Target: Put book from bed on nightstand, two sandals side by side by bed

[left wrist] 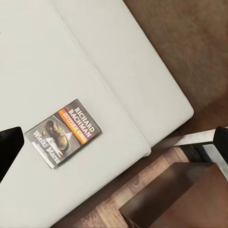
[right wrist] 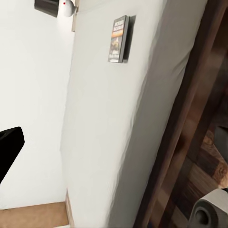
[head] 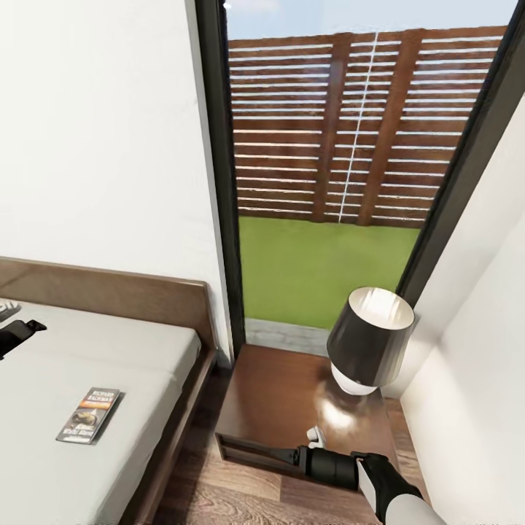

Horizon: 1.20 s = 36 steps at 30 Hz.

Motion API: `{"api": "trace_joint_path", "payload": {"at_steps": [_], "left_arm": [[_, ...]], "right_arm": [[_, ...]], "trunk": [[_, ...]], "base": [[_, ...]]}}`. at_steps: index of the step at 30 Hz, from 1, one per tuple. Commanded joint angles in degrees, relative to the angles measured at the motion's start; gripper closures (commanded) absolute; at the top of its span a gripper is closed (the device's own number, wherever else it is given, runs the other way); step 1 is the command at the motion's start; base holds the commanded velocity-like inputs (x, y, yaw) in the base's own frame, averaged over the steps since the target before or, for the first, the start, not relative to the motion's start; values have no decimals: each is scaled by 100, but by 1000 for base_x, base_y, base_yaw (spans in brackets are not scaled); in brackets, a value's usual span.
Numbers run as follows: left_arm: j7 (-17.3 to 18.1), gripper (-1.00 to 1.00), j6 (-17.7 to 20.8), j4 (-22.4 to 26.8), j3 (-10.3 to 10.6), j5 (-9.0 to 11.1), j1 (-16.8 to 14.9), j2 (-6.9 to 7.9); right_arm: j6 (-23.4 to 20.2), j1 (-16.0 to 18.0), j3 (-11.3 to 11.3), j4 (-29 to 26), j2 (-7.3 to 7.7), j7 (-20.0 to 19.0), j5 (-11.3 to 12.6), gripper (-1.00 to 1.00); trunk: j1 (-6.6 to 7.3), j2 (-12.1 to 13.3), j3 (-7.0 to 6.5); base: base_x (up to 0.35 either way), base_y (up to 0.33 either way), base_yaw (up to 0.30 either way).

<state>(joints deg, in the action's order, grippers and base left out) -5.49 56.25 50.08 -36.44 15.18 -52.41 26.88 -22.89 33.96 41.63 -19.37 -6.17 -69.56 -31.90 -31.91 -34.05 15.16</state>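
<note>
Pale grey-white mattress of the low dark-framed wooden bed (head: 109, 350) takes the lower left of the head view, and the thin small paperback book with its dark cover and orange band (head: 89, 415) lies flat on it near the bed's right edge; the glossy dark-brown nightstand (head: 277, 397) sits at lower centre beside the bed, bearing a black-shaded lamp with a white round base (head: 367, 341). At the left edge a black tip of the left gripper (head: 18, 334) pokes in over the mattress, and along the bottom the right arm (head: 343, 467) reaches leftward in front of the nightstand; how either gripper's fingers stand I cannot tell. In the left wrist view the book (left wrist: 63, 132) lies just left of centre, cover up, its left end almost touching the black fingertip at the left edge of the view, with the mattress corner to its right. In the right wrist view it (right wrist: 119, 39) shows near the top, a thin slab standing slightly proud of the soft surface. It looks light and somewhat flexible, with a slick cover; lying flat on a yielding mattress, it is probably best pinched across one long edge, pressing down a little so a finger slips beneath.
</note>
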Motion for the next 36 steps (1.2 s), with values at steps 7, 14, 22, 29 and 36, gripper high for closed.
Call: {"api": "trace_joint_path", "payload": {"at_steps": [7, 14, 22, 29, 36], "left_arm": [[-57, -100, 21, 2, -4, 64, -6, 1], [-52, -100, 18, -2, -11, 64, -6, 1], [-49, -100, 17, -10, -12, 64, -6, -5], [-49, -100, 17, -9, -4, 64, -6, -7], [-49, -100, 17, -7, -3, 64, -6, -7]], "right_arm": [[-58, 5, 47, -12, -7, -31, -45, -100], [-59, 5, 47, -13, -7, -36, -45, -100], [-66, 5, 47, -14, -7, -41, -45, -100], [-66, 5, 47, -13, -6, -40, -45, -100], [-66, 5, 47, -12, -7, -42, -45, -100]], "trunk": [[-2, -9, 72], [-2, -9, 135], [-2, -9, 207], [-2, -9, 270], [-2, -9, 333]], "base": [[0, 0, 0], [0, 0, 0], [0, 0, 0], [0, 0, 0], [0, 0, 0]]}}
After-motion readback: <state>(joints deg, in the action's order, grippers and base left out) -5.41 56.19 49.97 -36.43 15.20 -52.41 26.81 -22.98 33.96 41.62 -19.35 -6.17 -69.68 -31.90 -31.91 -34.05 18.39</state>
